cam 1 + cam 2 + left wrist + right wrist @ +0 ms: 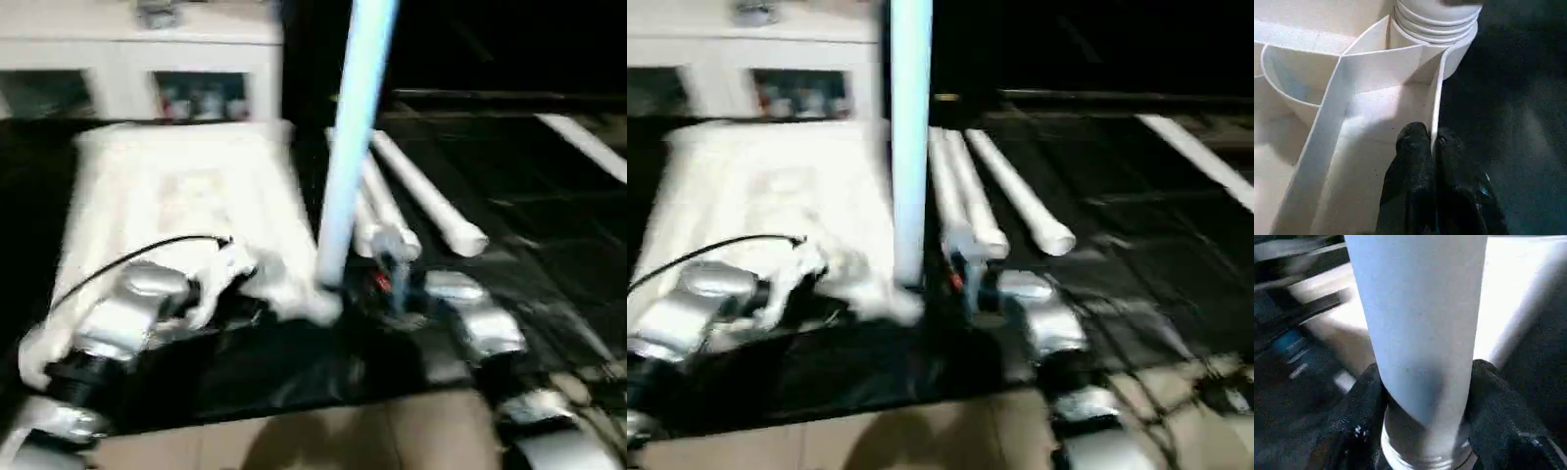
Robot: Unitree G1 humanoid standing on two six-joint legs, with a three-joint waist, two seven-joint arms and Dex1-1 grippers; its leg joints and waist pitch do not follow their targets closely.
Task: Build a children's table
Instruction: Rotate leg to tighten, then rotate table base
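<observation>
Two hands grip — right hand [1422, 411] around upright leg [355, 127], left hand [1431, 147] pinching tabletop [186, 206] rib.

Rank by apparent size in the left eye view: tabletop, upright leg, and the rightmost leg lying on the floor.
1. Tabletop, largest.
2. Upright leg, which runs out of the picture's top.
3. Rightmost lying leg, though it lies farther away, so this is unsure.
</observation>
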